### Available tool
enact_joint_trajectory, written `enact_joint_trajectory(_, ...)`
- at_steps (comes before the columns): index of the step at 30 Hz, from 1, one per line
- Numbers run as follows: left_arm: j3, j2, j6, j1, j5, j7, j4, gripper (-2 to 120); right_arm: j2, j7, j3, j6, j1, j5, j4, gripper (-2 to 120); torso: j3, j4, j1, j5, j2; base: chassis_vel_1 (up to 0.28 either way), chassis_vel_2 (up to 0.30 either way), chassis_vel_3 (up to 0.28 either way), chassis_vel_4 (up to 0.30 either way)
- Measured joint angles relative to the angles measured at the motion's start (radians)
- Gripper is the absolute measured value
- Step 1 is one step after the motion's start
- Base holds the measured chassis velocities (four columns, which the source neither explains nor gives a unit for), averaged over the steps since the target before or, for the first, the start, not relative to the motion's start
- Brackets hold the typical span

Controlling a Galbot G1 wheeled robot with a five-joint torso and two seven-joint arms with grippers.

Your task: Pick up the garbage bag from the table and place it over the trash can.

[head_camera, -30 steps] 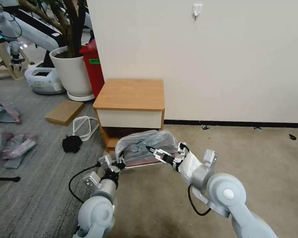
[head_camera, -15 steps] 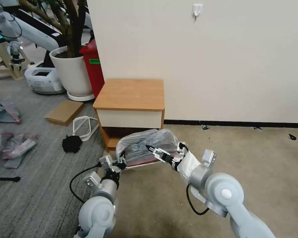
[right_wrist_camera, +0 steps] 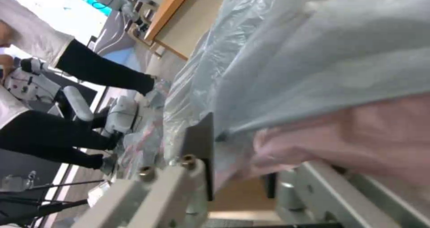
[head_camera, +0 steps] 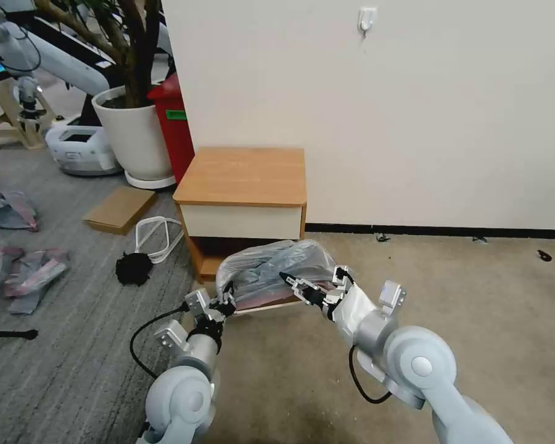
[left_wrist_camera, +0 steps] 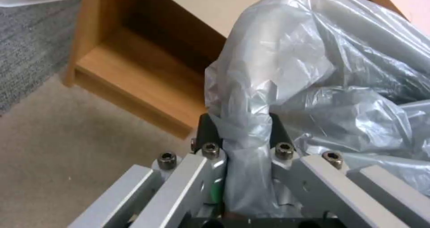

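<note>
trash can hidden under garbage bag

Place: robot test lab staged as a room
Evidence: another robot arm, carpet, potted plant, nightstand

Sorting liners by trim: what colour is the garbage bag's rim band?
Pink, on the grey garbage bag; clearest in the right wrist view.
</note>
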Motion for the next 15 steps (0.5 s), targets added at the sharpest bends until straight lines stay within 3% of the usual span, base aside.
enact_joint_trajectory(5, -0.005, 0.0, -0.001, -0.009, -0.014, -0.005, 0.001, 6, -0.002, -0.005, 0.003, 0.0, -0.006, -0.001, 0.005, 1, 0.0, 0.0, 0.0, 0.0, 0.0, 0.0, 0.0, 0.0, 0.0)
enact_joint_trajectory(15, -0.006, -0.008, -0.003, -0.013, -0.018, -0.009, 0.008, 6, 0.003, -0.015, 0.005, 0.003, -0.013, -0.006, 0.005, 0, 0.0, 0.0001, 0.0, 0.0, 0.0, 0.0, 0.0, 0.0, 0.0)
